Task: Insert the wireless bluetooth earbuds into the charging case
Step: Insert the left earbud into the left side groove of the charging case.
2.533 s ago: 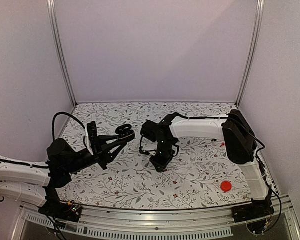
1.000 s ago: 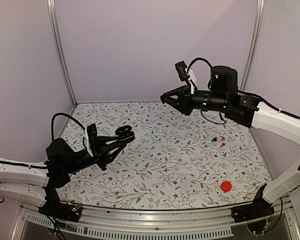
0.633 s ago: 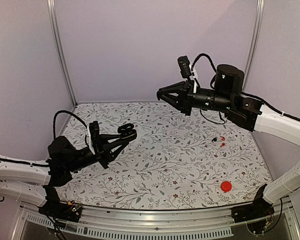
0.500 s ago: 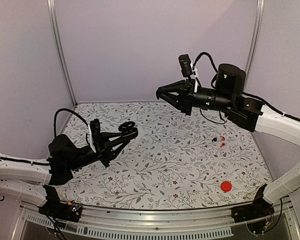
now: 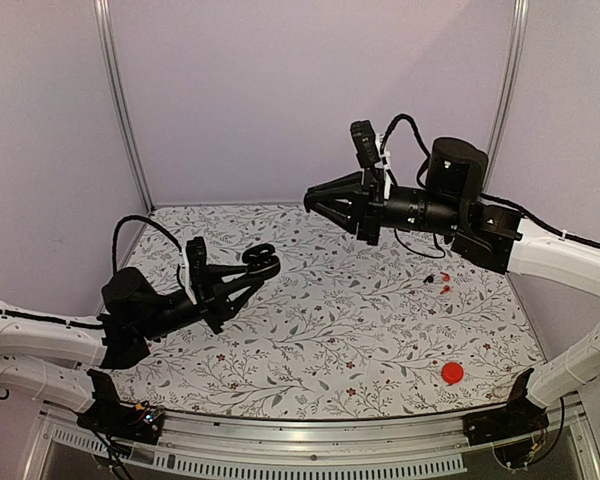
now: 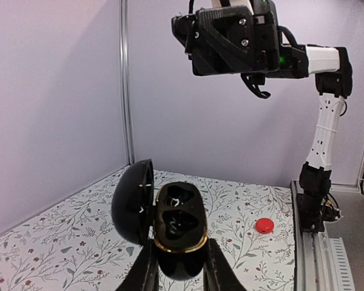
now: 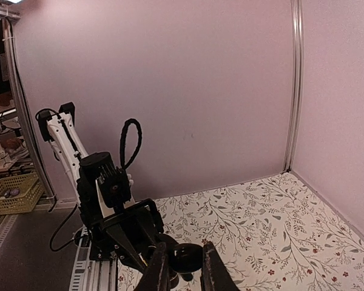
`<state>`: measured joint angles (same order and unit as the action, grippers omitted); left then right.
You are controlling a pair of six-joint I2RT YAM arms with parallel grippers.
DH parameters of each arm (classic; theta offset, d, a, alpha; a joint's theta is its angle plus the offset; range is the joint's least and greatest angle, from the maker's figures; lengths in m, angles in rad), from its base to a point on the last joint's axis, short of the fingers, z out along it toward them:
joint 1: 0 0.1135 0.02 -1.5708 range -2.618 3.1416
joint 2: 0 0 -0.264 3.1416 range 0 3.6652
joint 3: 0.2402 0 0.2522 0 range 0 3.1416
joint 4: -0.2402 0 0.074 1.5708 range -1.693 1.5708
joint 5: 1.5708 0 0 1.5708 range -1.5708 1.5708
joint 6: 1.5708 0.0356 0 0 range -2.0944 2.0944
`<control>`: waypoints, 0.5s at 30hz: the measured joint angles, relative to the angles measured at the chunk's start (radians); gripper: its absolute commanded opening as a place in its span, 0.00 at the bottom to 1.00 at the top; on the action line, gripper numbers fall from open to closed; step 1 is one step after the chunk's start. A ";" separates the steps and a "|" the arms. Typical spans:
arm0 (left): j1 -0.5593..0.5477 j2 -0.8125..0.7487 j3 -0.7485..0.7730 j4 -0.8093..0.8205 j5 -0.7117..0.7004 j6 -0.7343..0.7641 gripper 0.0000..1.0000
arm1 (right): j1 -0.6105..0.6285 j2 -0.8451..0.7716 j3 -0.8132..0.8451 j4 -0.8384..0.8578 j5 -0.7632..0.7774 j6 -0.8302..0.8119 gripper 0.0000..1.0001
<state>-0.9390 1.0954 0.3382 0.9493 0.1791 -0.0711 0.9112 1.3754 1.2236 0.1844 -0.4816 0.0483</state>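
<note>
My left gripper (image 5: 256, 270) is shut on the charging case (image 5: 263, 257), held above the left half of the table. In the left wrist view the glossy black case (image 6: 181, 212) stands open between my left gripper's (image 6: 181, 244) fingers, its lid (image 6: 132, 203) swung left and both gold-rimmed wells dark. My right gripper (image 5: 309, 200) hangs high over the table's back middle, pointing left. In the right wrist view my right gripper (image 7: 184, 247) is shut on a small glossy black earbud (image 7: 187, 258), with the left arm (image 7: 103, 182) beyond it.
A flat red disc (image 5: 452, 373) lies near the front right of the floral table (image 5: 380, 340). Small black and red bits (image 5: 440, 282) lie at the right. Metal posts (image 5: 120, 110) and lilac walls close in the back and sides.
My right gripper has risen high above the table with its earbud. My left gripper has carried the open case a little to the right, toward the middle.
</note>
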 measured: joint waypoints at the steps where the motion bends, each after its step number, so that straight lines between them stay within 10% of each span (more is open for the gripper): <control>1: 0.000 0.001 0.000 0.002 0.000 0.000 0.18 | 0.008 0.000 -0.006 0.007 0.001 -0.006 0.13; 15: -0.001 0.006 0.000 0.019 0.034 0.044 0.18 | 0.117 0.002 -0.058 0.081 -0.057 -0.127 0.13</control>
<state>-0.9401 1.1015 0.3382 0.9680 0.2131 -0.0273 1.0286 1.3769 1.1656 0.2653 -0.5388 -0.0784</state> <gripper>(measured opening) 0.202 0.146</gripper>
